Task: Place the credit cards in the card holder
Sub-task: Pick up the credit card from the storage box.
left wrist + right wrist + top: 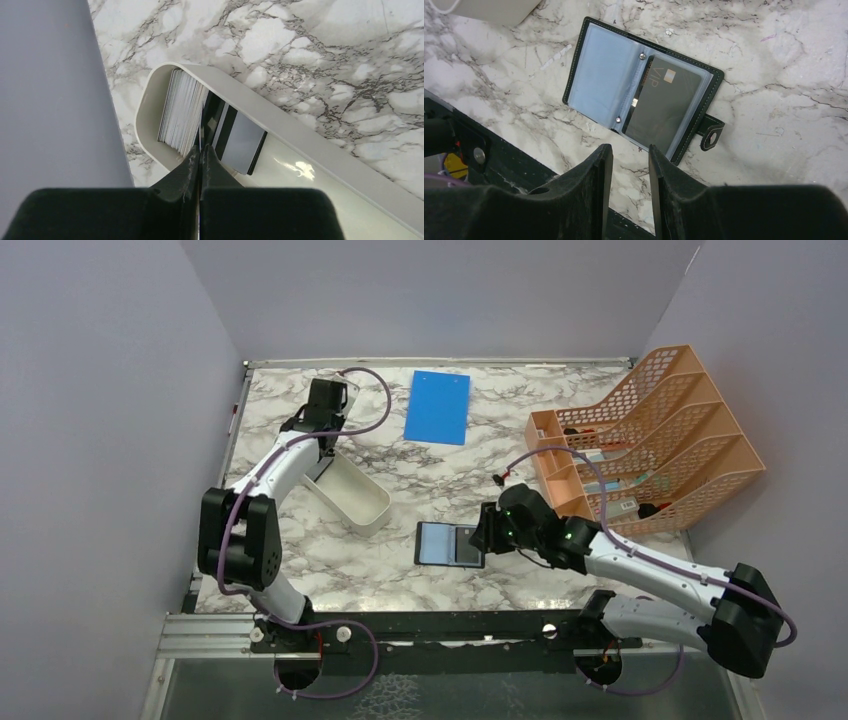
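Pinched down to a thin slit, the left gripper (201, 149) has a dark card (205, 117) running out edge-on from between its jaws, so it looks to be gripping that one card, though the contact itself is hard to make out. Just beyond, more credit cards (181, 111) stand packed on edge at the rounded end of the white tray (300, 135), with a few darker ones leaning beside them.

On the other side, the right gripper (630, 150) has its jaws apart with nothing between them. Past its tips the card holder (596, 75) lies spread open and flat, grey-blue pockets up and snap tab (710, 136) out to the side. One dark VIP card (666, 107) sits in the right-hand pocket, and the left pocket looks empty.

As a judgement, the task is only begun: one card is filed, one seems to be in the left jaws, and a thick stack waits in the tray, well apart from the holder.

All of this rests on a marble-patterned table (330, 570), which also carries a blue board (438, 407) toward the far edge and an orange mesh rack (660, 430) at the right. Plain lilac-grey walls (100, 390) close in three sides.
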Robot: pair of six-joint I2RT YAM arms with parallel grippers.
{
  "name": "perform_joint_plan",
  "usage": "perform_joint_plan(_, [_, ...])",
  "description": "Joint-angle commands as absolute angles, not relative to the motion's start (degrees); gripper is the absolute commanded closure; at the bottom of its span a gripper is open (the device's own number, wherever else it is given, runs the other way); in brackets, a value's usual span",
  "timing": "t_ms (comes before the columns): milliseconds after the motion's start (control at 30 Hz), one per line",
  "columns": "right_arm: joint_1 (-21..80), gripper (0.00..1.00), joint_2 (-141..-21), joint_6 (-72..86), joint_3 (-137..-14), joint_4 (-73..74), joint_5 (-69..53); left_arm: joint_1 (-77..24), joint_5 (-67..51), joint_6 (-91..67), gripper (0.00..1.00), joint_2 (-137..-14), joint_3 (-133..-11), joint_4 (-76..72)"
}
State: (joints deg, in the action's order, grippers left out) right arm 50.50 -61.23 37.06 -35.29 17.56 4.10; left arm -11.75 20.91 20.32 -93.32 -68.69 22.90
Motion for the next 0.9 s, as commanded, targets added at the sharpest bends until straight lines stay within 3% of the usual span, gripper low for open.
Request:
perform_joint_plan(0, [50.4,0.62,-59.6,38.1,-34.6,15.9,1.8,-11.5,19.1,13.3,1.0,-87.7,-68.4,22.9])
perform_joint_plan(200, [50.4,0.62,-56.6,38.8,-33.4,13.3,-1.9,-10.0,10.8,5.4,1.0,-78.9,-65.7,21.6])
perform_joint_plan(400, [50.4,0.63,-53.7,41.6,-30.5,5.1,-7.9,-9.9,-4.8,-3.8,1.0,-69.0,-61.7,18.2])
perform_joint_plan(600, [50.4,0.65,-53.1,44.5,-30.5,-4.9,-13.8,-9.9,-30.9,-22.6,1.0,-60.3,-50.9,1.3])
perform_joint_plan(867, [50.4,0.66,-51.3,54.6,-26.0,-22.9,-17.0,-10.5,-52.1,-51.2,1.0,-59.4,-40.8,-19.9])
